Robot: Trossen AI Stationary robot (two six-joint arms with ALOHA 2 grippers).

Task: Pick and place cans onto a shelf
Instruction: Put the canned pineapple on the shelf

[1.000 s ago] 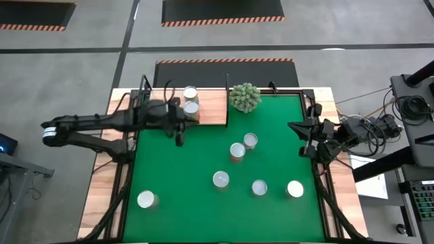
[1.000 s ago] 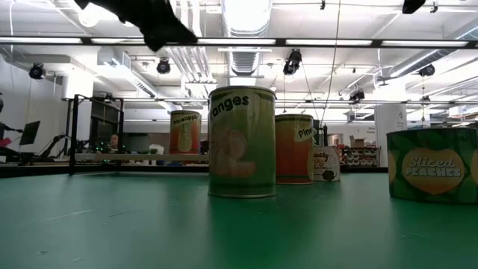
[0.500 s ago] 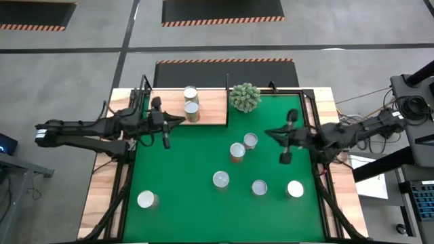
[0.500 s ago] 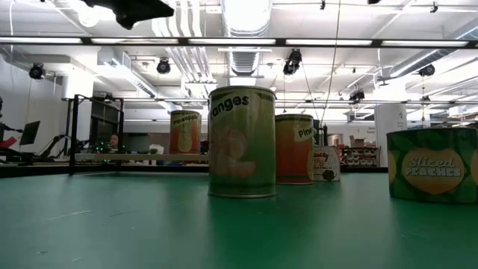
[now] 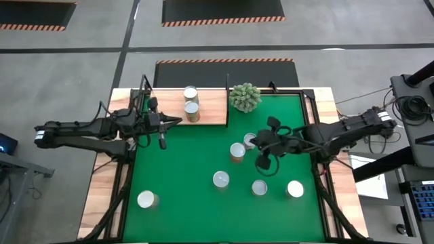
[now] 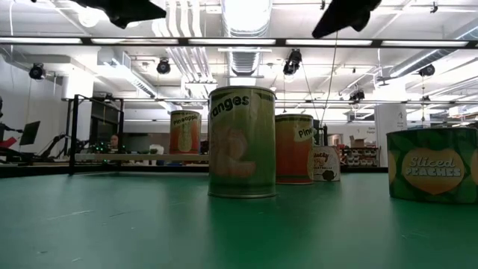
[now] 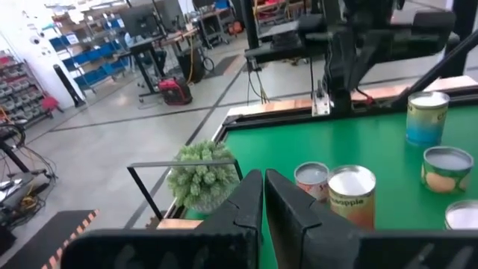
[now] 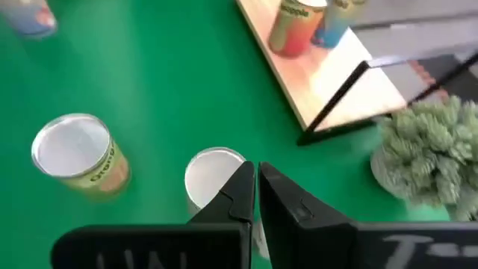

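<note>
Two cans (image 5: 191,102) stand upright on the pale wooden shelf (image 5: 211,110) at the far left of the green mat. Several more cans stand on the mat, among them two near the middle (image 5: 237,151) and one at the near left (image 5: 146,199). My left gripper (image 5: 178,120) is shut and empty, hovering over the near-left part of the shelf. My right gripper (image 5: 255,142) is shut and empty, held high over the middle can (image 8: 213,173), its fingertips (image 8: 256,187) above that can's top. In the low view both grippers show only at the top edge, well above the cans (image 6: 241,142).
A spiky grey-green plant ball (image 5: 245,97) sits at the far edge, right of the shelf. A black frame (image 5: 302,95) runs around the mat. Bare mat lies between the shelf and the near-left can.
My left gripper has drawn back from the shelf's cans toward the table's left edge. My right arm has reached out from the table's right edge toward the middle, and its gripper now hangs over the middle cans. No can has moved.
</note>
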